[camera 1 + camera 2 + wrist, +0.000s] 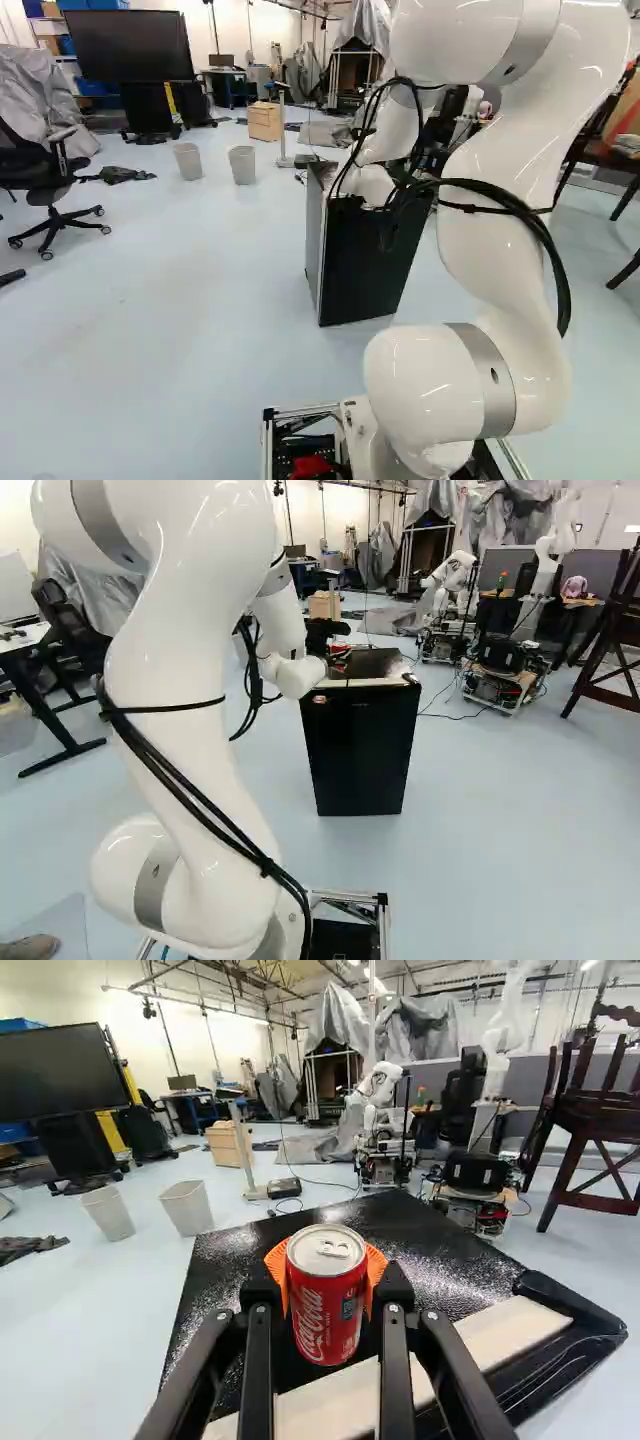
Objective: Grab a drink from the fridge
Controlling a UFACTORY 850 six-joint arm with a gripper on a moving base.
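Observation:
The gripper [342, 658] is over the top of the black fridge [360, 755], partly hidden by my wrist. In the wrist view the gripper [328, 1305] is shut on a red drink can [326, 1310], with an orange pad against each side. The can is upright with its silver lid and tab uppermost. Behind and below it lies the dark, speckled top of the fridge [430, 1245], with a pale strip along one edge. Whether the can's base touches that top is hidden. The left base view shows the fridge [370, 265] beyond my arm.
Two grey bins [242, 165] stand on the floor beyond the fridge, with an office chair [55, 185] at the left of the left base view. Another robot [455, 595] and a dark wooden frame [610, 645] stand farther off at the right of the right base view.

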